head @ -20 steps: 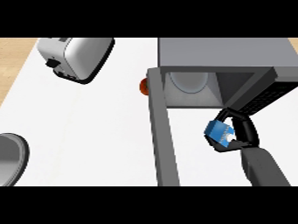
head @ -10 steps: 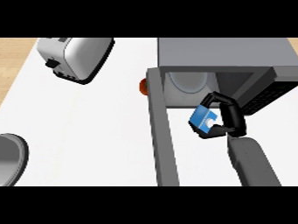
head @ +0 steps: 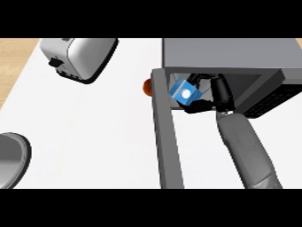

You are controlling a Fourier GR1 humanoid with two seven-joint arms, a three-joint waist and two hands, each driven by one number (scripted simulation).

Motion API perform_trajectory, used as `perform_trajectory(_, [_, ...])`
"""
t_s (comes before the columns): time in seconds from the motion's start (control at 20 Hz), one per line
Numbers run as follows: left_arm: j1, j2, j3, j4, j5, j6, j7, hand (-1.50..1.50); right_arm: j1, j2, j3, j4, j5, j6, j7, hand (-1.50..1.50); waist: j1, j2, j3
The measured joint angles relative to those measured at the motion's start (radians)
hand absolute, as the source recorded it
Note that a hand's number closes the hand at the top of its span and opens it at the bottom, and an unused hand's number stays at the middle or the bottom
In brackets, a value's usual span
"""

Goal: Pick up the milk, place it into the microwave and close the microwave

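Observation:
The milk (head: 184,92) is a small blue and white carton, tilted, held at the mouth of the grey microwave (head: 235,55). My right hand (head: 218,94) is shut on it, fingers curled round its right side, with the grey forearm running down to the lower right. The microwave door (head: 166,133) stands open, swung out toward me as a long grey slab left of the arm. The carton sits just inside the opening, close to the door's hinge side. My left hand shows nowhere.
A silver toaster (head: 80,56) stands at the back left of the white counter (head: 81,128). A grey pot (head: 3,157) sits at the left edge. An orange-red object (head: 149,87) peeks out behind the door.
My right hand has carried the milk up and to the left, from in front of the microwave into its opening. The forearm has stretched further in.

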State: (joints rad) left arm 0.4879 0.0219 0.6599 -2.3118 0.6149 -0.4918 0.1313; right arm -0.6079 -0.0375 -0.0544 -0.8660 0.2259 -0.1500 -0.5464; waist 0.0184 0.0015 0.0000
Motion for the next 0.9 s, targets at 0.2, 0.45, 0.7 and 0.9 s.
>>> perform_trajectory(0.2, [-0.014, 0.003, 0.002, 0.011, -0.002, -0.005, -0.007, -1.5, -0.114, -0.018, -0.02, 0.142, 0.042, -0.059, 0.016, 1.5, 0.007, 0.008, 0.005])
perform_trajectory(0.45, [-0.029, 0.016, 0.005, 0.018, 0.001, -0.02, -0.002, -1.5, -0.247, -0.028, -0.049, 0.33, 0.089, -0.161, 0.009, 1.5, 0.021, 0.016, 0.006])
perform_trajectory(0.7, [-0.044, 0.013, -0.002, 0.036, -0.012, -0.04, -0.011, -1.5, -0.336, -0.057, -0.088, 0.479, 0.108, -0.238, -0.031, 1.5, 0.041, 0.023, 0.005])
perform_trajectory(0.9, [-0.064, 0.017, -0.007, 0.045, -0.015, -0.037, -0.008, -1.5, -0.388, -0.08, -0.108, 0.559, 0.12, -0.3, -0.04, 1.5, 0.055, 0.034, 0.007])
